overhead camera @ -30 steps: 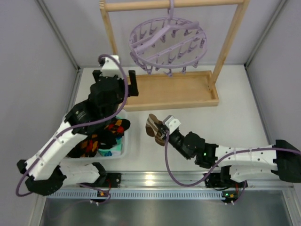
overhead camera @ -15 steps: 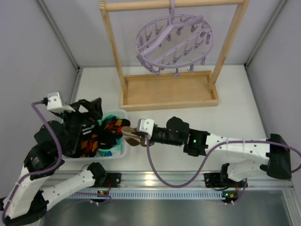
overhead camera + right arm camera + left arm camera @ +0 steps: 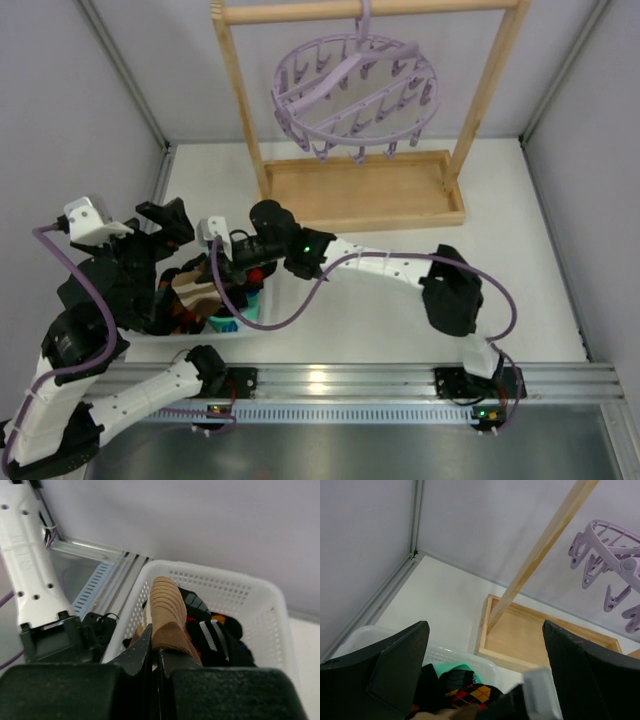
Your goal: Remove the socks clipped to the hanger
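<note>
The lilac hanger hangs from the wooden rail with no socks on its pegs; part of it shows in the left wrist view. My right gripper reaches left over the white basket and is shut on a brown-striped sock. In the right wrist view the sock sticks out from the closed gripper above the basket. Other socks lie in the basket, among them a black one with red and yellow diamonds. My left gripper is open and empty beside the basket, its fingers wide apart.
The wooden rail frame with its tray base stands at the back of the table. Grey walls close in both sides. The right arm's elbow lies across the table's middle. A metal rail runs along the near edge.
My right arm has swung left, carrying the brown-striped sock from the table's middle to over the basket. My left arm has pulled back to the left. The hanger sways.
</note>
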